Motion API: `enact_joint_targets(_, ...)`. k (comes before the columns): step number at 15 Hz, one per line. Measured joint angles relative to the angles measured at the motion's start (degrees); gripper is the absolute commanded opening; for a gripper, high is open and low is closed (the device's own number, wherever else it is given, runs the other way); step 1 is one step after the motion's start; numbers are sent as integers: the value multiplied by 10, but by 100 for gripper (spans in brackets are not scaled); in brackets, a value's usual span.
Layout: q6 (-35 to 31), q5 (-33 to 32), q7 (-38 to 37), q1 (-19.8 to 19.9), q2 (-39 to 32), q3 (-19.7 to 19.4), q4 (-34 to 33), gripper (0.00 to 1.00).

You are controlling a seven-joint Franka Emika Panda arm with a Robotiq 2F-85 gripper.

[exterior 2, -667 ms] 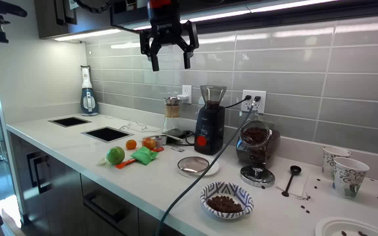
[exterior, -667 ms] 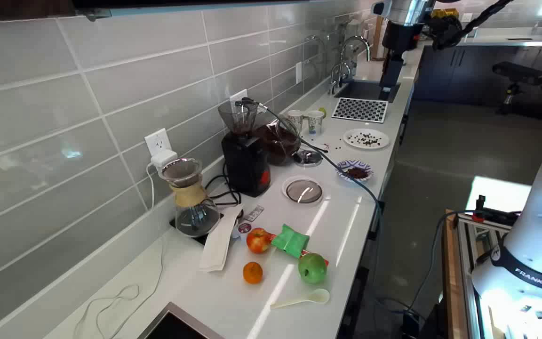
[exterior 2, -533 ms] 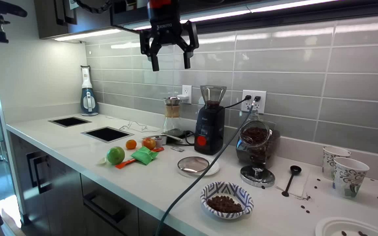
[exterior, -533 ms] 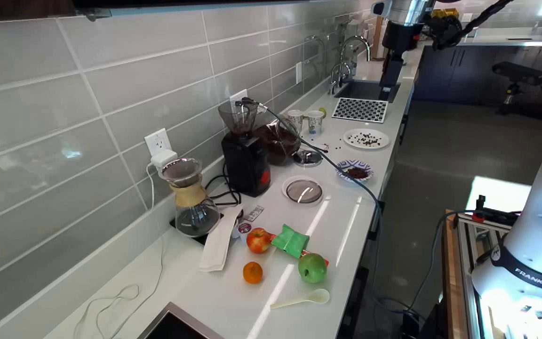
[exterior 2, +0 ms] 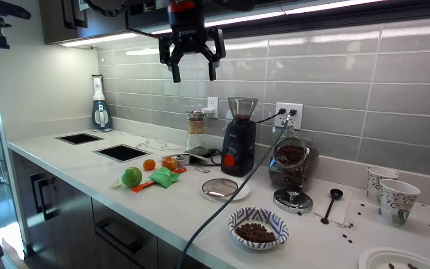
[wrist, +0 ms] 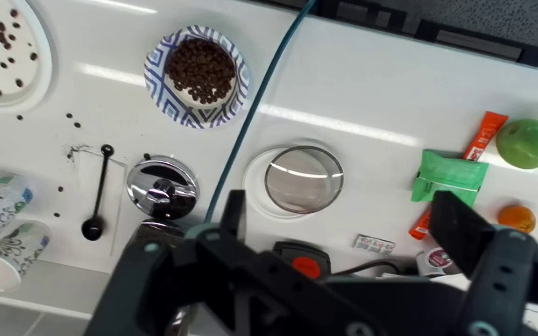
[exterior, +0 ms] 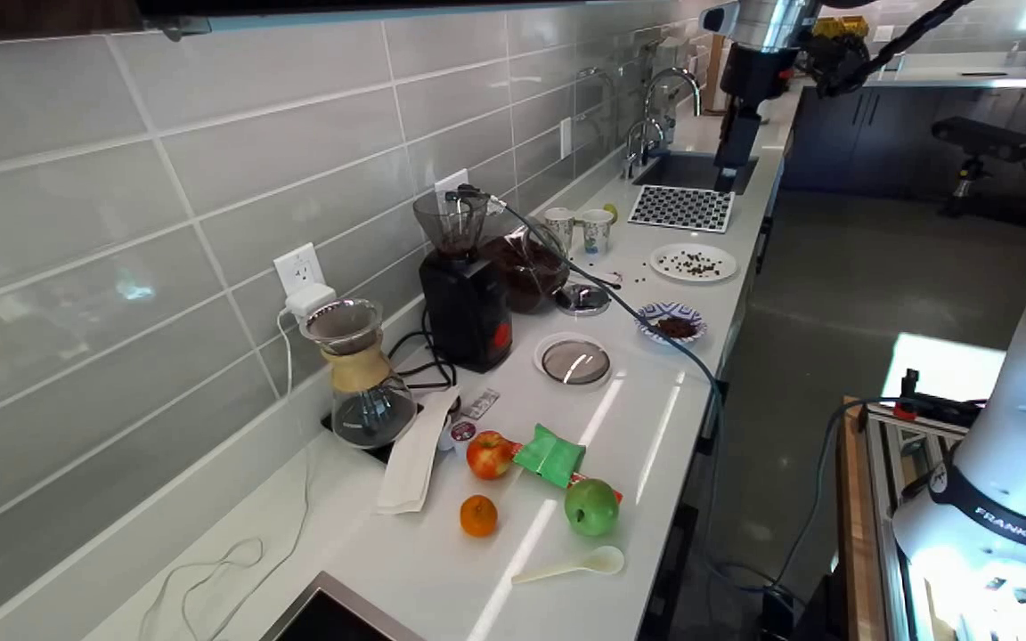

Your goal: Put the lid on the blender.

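The lid (exterior: 575, 361) is a round, smoky grey disc with a dark rim. It leans partly over a small white plate (exterior 2: 243, 193) on the counter, and it also shows in an exterior view (exterior 2: 220, 187) and in the wrist view (wrist: 304, 179). The blender (exterior 2: 238, 147) has a black body, a red-orange dot and a clear, uncovered hopper on top; it stands by the wall behind the lid (exterior: 467, 307). In the wrist view the blender (wrist: 304, 261) is mostly hidden by the gripper. My gripper (exterior 2: 195, 79) is open and empty, high above the counter, pointing down.
A blue cable (exterior 2: 218, 213) runs across the counter beside the lid. A glass bean jar (exterior 2: 291, 164) and its chrome lid (exterior 2: 293, 201) stand next to the blender. A bowl of beans (exterior 2: 258, 228), a glass coffee maker (exterior: 370, 383), a green packet (exterior: 550, 456) and fruit are nearby.
My open gripper has barely moved. The lid, the blender and the other objects have not moved.
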State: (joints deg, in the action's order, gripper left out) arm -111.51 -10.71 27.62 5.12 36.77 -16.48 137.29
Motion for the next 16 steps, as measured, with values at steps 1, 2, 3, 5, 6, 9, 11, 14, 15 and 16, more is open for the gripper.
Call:
enact_joint_targets(1, -23, 17, 18, -11, -8, -7, 9, 100)
enact_joint_targets(2, -50, 35, 36, -25, -21, -17, 23, 100)
enact_joint_targets(3, -77, 54, 56, -39, -38, -25, 39, 100)
enact_joint_targets(5, -133, 67, 91, -61, -84, -29, 71, 100)
enact_joint_targets(6, -159, 67, 101, -67, -110, -24, 84, 100)
enact_joint_targets(9, -231, 60, 110, -69, -186, 3, 109, 100)
enact_joint_targets(11, -266, 24, 95, -63, -235, 33, 113, 100)
enact_joint_targets(14, -290, -57, 34, -50, -301, 78, 108, 100)
enact_joint_targets(15, -290, -91, 7, -46, -319, 89, 102, 100)
enact_joint_targets(16, -290, -126, -22, -43, -336, 97, 97, 100)
